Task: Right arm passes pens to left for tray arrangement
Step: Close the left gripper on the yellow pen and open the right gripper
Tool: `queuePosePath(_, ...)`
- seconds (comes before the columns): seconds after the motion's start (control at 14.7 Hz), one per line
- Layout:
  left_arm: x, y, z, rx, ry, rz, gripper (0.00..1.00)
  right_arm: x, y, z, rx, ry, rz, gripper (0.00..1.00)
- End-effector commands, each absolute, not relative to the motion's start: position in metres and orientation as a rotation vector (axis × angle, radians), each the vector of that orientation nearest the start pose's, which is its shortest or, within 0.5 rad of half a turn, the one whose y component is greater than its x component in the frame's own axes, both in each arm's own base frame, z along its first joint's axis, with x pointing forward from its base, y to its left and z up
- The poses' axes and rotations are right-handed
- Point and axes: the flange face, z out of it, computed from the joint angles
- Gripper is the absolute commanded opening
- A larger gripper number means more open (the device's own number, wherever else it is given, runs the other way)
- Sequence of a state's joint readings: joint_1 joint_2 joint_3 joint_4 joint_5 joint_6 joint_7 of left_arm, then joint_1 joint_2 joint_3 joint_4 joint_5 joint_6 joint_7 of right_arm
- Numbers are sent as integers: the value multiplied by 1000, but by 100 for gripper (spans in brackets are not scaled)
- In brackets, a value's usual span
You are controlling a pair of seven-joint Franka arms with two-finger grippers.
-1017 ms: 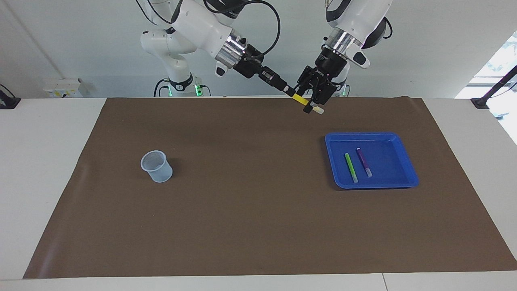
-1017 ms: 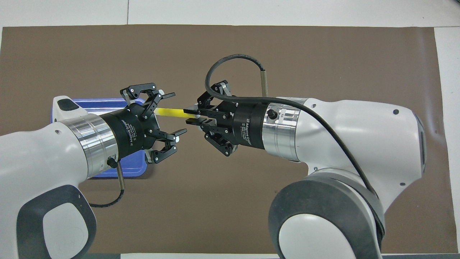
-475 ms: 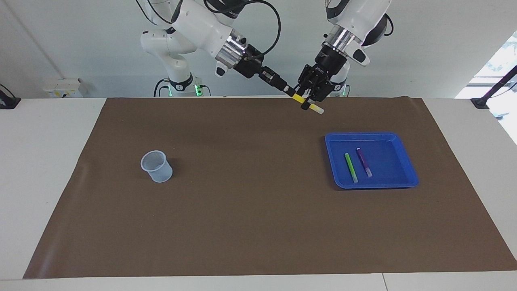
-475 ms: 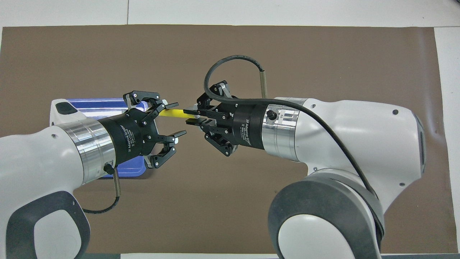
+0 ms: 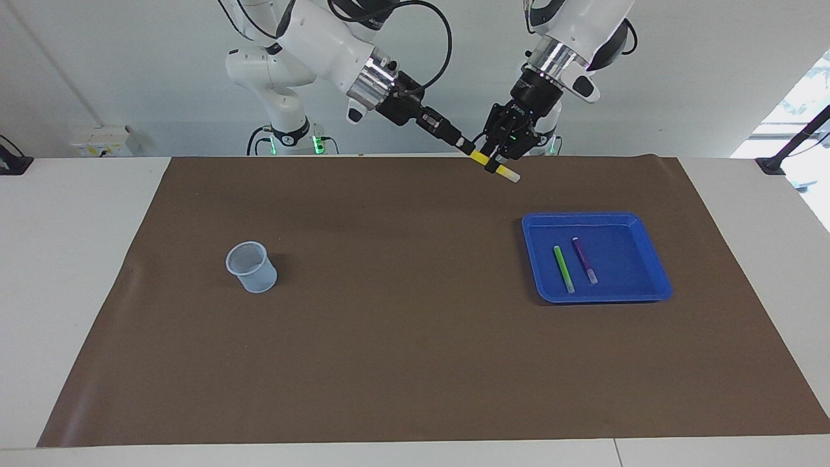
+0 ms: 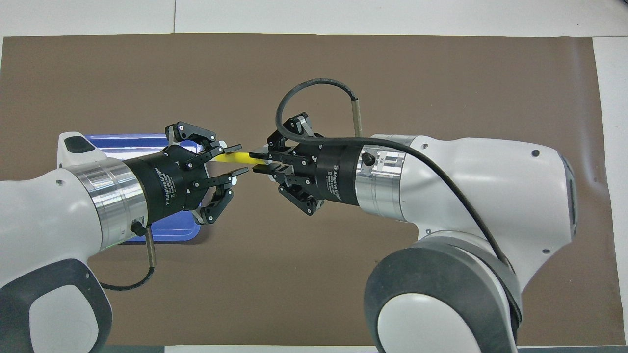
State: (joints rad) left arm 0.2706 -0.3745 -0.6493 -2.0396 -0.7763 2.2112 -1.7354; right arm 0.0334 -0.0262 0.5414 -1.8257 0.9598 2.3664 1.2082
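Note:
A yellow pen (image 5: 502, 170) (image 6: 238, 157) hangs slantwise over the robots' edge of the brown mat. My right gripper (image 5: 468, 150) (image 6: 253, 162) is shut on one end of it. Around its other half, short of the pale tip, sits my left gripper (image 5: 495, 162) (image 6: 243, 159); the two grippers face each other tip to tip. The blue tray (image 5: 596, 216) (image 6: 122, 139) lies toward the left arm's end of the table. A green pen (image 5: 563, 268) and a purple pen (image 5: 584, 259) lie side by side in it. From overhead the left arm hides both.
A small pale-blue translucent cup (image 5: 250, 266) stands upright on the brown mat (image 5: 402, 324) toward the right arm's end; the right arm hides it from overhead. White tabletop (image 5: 78, 272) borders the mat.
The left gripper has narrowed in around the yellow pen and its wrist has lifted and tilted a little. The right gripper and the pen have stayed in place.

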Motion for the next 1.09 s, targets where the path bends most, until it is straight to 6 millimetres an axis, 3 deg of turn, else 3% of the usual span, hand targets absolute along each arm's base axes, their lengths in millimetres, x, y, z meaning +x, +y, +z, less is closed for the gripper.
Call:
queuePosePath(0.0, 442, -251, 622, 1692, 1812, -248, 0, 500, 335, 605, -1841, 1174, 339, 0)
queuePosePath(0.88, 447, -245, 628, 1680, 1801, -225, 0, 501, 334, 604, -1844, 1174, 340, 0)
queuePosePath(0.95, 447, -245, 627, 1681, 1802, -226, 0, 501, 334, 604, -1843, 1175, 341, 7)
queuePosePath(1.02, 447, -245, 627, 1681, 1802, -226, 0, 501, 334, 604, -1844, 1174, 340, 44)
